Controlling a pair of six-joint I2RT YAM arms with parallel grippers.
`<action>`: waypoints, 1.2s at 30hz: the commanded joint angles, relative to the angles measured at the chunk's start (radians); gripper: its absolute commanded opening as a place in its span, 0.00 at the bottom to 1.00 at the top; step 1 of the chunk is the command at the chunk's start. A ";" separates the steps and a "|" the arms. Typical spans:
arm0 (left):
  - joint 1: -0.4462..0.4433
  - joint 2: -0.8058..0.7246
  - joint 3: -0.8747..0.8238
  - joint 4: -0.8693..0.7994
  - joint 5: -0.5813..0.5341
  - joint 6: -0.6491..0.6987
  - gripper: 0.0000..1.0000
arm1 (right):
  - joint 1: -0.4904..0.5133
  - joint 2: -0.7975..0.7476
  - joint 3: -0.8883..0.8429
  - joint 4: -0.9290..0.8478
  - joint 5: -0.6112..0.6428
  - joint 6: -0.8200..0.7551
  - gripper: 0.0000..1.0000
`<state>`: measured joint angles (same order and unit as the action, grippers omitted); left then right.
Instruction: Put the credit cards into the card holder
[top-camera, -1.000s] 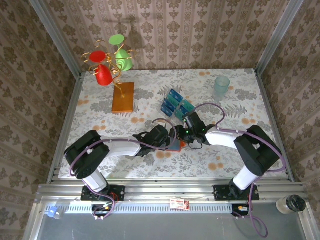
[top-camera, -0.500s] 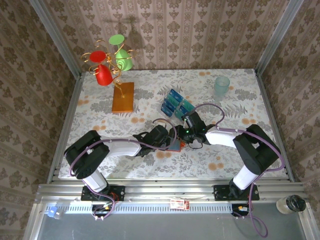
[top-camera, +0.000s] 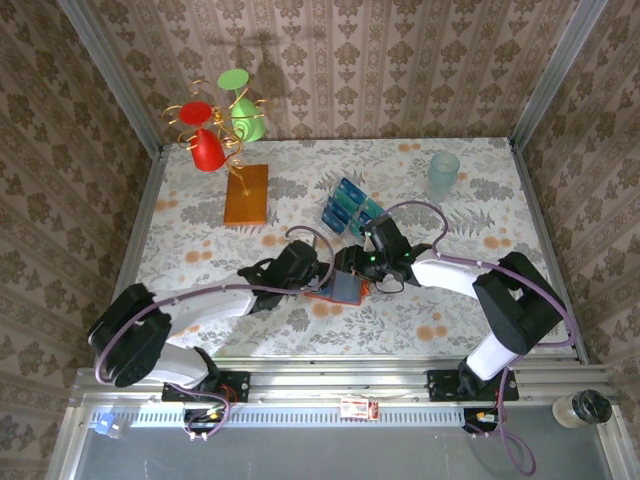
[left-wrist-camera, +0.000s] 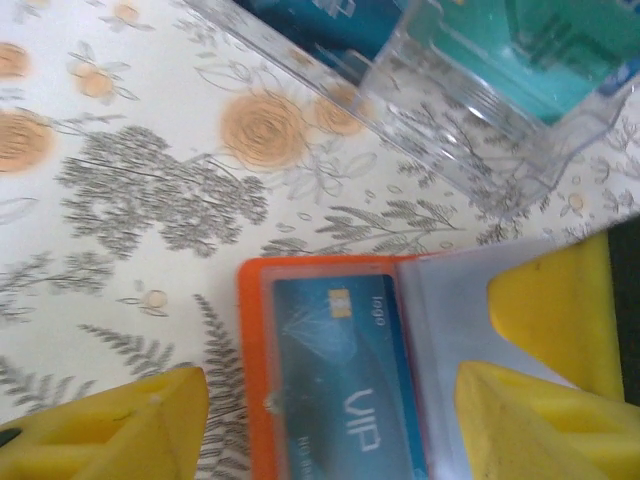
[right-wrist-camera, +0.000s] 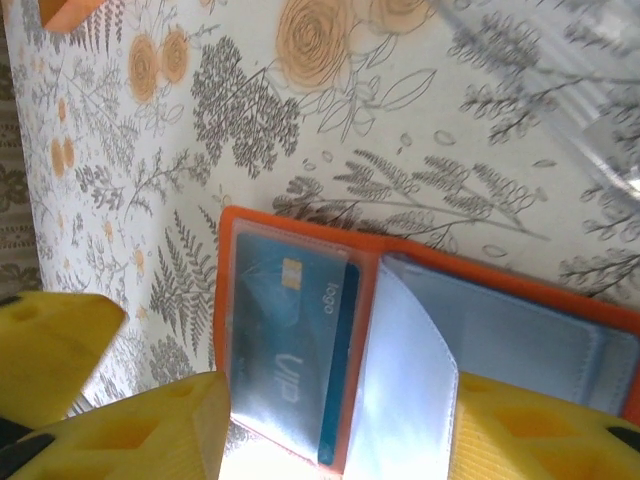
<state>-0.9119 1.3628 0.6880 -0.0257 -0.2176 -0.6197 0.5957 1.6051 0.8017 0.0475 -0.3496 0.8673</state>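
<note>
Between the 2 end effectors, card holder (top-camera: 343, 291) lies spread open on the table (top-camera: 200, 250), with 1 blue card (right-wrist-camera: 285, 340) already sleeved. Left end effector (left-wrist-camera: 330, 395) is released, jaws straddling the holder, 1 pad over the clear flap (right-wrist-camera: 400, 370), lifting away from it. Right end effector (right-wrist-camera: 338, 405) is released too, with the flap rising between its pads. Remaining credit cards (top-camera: 348, 207) wait in the clear tray (left-wrist-camera: 470, 130) just beyond both.
</note>
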 joint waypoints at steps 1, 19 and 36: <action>0.040 -0.085 -0.047 -0.034 -0.014 0.001 0.68 | 0.032 -0.012 0.039 -0.050 0.006 0.012 0.58; 0.189 -0.344 -0.212 -0.098 0.030 -0.005 0.68 | 0.130 0.199 0.218 -0.083 0.044 0.002 0.62; 0.204 -0.307 -0.223 -0.077 0.045 -0.002 0.69 | 0.114 0.153 0.202 -0.103 0.021 -0.074 0.61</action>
<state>-0.7162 1.0447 0.4610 -0.1085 -0.1864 -0.6205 0.7189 1.8145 1.0054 -0.0162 -0.3264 0.8276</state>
